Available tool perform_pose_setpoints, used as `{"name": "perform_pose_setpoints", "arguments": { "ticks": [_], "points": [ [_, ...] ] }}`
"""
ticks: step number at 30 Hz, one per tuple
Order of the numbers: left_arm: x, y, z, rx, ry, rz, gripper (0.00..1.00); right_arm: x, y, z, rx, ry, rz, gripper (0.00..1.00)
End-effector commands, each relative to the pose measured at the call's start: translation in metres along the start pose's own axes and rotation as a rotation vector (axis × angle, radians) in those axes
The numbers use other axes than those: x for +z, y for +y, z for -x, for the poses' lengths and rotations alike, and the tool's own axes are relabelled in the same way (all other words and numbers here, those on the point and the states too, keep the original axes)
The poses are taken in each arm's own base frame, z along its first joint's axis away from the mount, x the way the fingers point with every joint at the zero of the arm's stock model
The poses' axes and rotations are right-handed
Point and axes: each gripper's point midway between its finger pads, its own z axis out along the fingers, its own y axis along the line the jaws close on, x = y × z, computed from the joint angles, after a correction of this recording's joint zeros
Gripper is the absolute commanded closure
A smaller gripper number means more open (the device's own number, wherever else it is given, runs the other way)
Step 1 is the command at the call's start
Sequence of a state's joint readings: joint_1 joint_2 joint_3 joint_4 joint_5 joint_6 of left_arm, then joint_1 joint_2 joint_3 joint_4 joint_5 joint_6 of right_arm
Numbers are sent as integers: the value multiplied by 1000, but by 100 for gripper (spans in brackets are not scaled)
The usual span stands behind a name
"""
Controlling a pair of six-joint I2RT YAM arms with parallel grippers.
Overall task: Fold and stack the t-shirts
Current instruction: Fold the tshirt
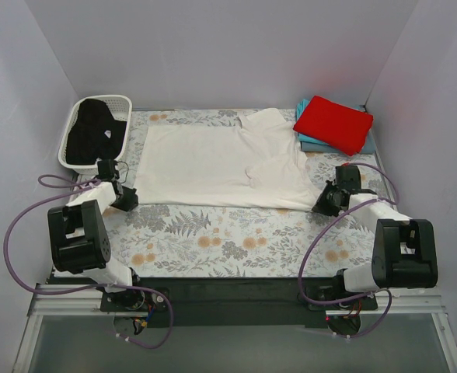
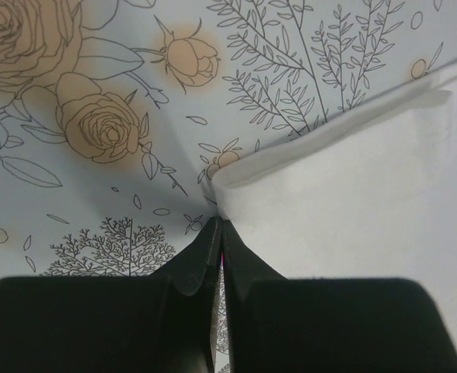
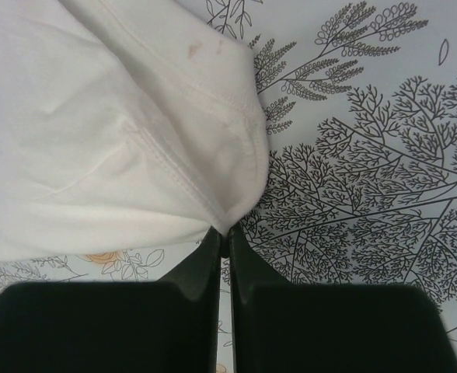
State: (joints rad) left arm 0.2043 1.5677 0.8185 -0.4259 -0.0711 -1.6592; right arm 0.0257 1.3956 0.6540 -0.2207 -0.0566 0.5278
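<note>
A large white t-shirt (image 1: 221, 163) lies spread on the floral table cloth, no print showing. My left gripper (image 1: 127, 197) is shut on its near left corner (image 2: 236, 183). My right gripper (image 1: 322, 203) is shut on its near right corner (image 3: 228, 210). A folded red t-shirt (image 1: 333, 124) lies on a folded teal one (image 1: 314, 143) at the back right. A black t-shirt (image 1: 95, 134) sits in the white basket (image 1: 123, 100) at the back left.
The floral table cloth (image 1: 228, 241) covers the table. Purple cables (image 1: 15, 225) loop beside both arm bases. Grey walls close in the left, right and back sides.
</note>
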Motion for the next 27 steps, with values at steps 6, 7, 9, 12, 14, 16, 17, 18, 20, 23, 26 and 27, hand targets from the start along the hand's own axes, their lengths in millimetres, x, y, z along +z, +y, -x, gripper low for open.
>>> {"name": "perform_pose_setpoints", "arguments": {
  "ticks": [6, 7, 9, 12, 14, 16, 17, 18, 20, 23, 26, 27],
  "points": [
    [-35, 21, 18, 7, -117, 71, 100, -28, 16, 13, -5, -27, 65, 99],
    [-36, 26, 16, 10, -117, 82, 100, -33, 11, 16, 20, -36, 62, 99],
    [-44, 32, 17, 13, -133, 89, 100, -38, 11, 14, 21, -33, 71, 99],
    [-55, 44, 14, 11, -147, 97, 100, -49, 9, 8, 28, -36, 77, 99],
    [-60, 55, 10, 6, -148, 114, 100, -57, 10, 2, 36, -35, 92, 99],
    [-69, 57, 11, -9, -164, 102, 100, -66, 12, -5, 38, -30, 114, 99],
    [-72, 63, 8, -10, -158, 115, 100, -68, 10, -9, 42, -23, 115, 99],
    [-78, 63, 10, -21, -173, 104, 100, -71, 9, -12, 42, -23, 115, 99],
    [-85, 68, 9, -29, -182, 110, 100, -78, 5, -20, 44, -23, 110, 99],
    [-98, 68, 11, -47, -205, 76, 100, -88, 0, -30, 43, -26, 116, 99],
    [-111, 65, 12, -81, -212, 50, 100, -94, -4, -42, 49, -12, 125, 99],
    [-114, 64, 13, -93, -216, 42, 100, -97, -6, -48, 53, -4, 130, 99]
  ]
}}
